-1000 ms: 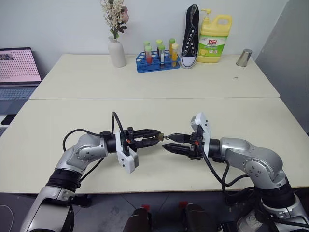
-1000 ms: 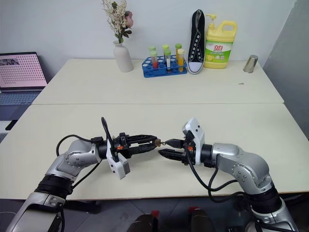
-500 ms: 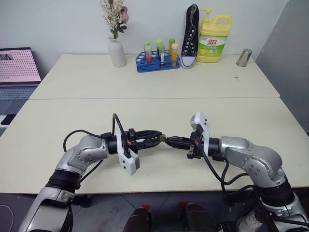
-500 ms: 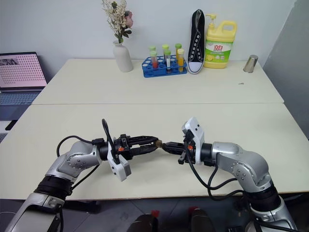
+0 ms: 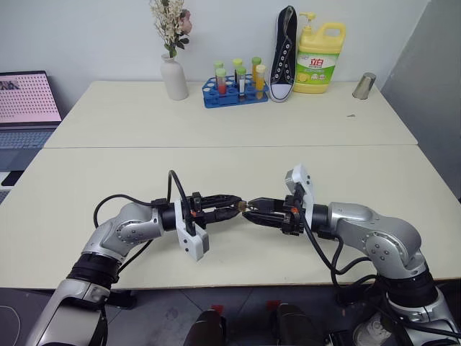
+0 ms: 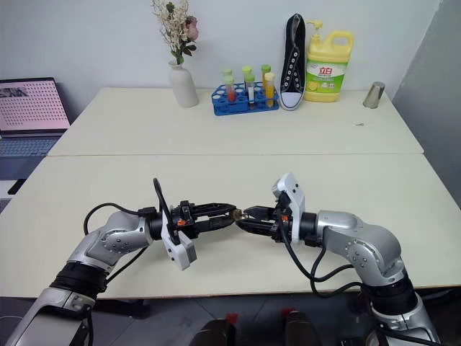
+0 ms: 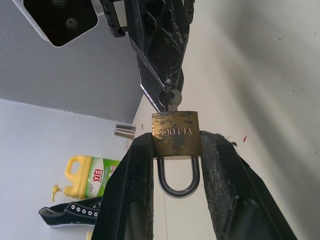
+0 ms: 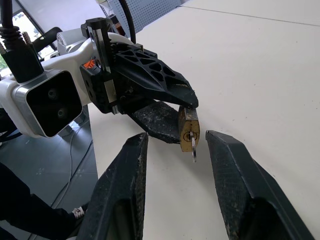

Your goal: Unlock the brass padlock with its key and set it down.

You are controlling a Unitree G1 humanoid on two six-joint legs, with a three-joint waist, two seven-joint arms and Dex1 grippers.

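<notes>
You are looking down on a pale cream table [image 5: 216, 130] set against a white wall. Nearest you, above the front part of the table, the two arms meet tip to tip. Your left gripper [image 7: 176, 150] points toward the right one and pinches the brass padlock [image 7: 175, 132] by its two sides; its silvery shackle [image 7: 178, 177] hangs closed between the black fingers [image 7: 132, 190], back toward the wrist. The key [image 8: 193, 148] sticks out of the lock's free end. Your right gripper [image 8: 176, 150] faces it with its fingers spread apart, one on each side of the key and touching neither key nor lock. In the head view the padlock [image 5: 243, 206] is a small golden speck between the two grippers, held clear of the tabletop.

Farther back, along the wall, stand a white vase with dried flowers [image 5: 173, 72], a blue rack of tubes [image 5: 235, 88], a black sneaker [image 5: 284, 50] propped upright, a yellow detergent bottle [image 5: 318, 59] and a metal cup [image 5: 364, 86]. A laptop [image 5: 25, 101] sits at the far left.
</notes>
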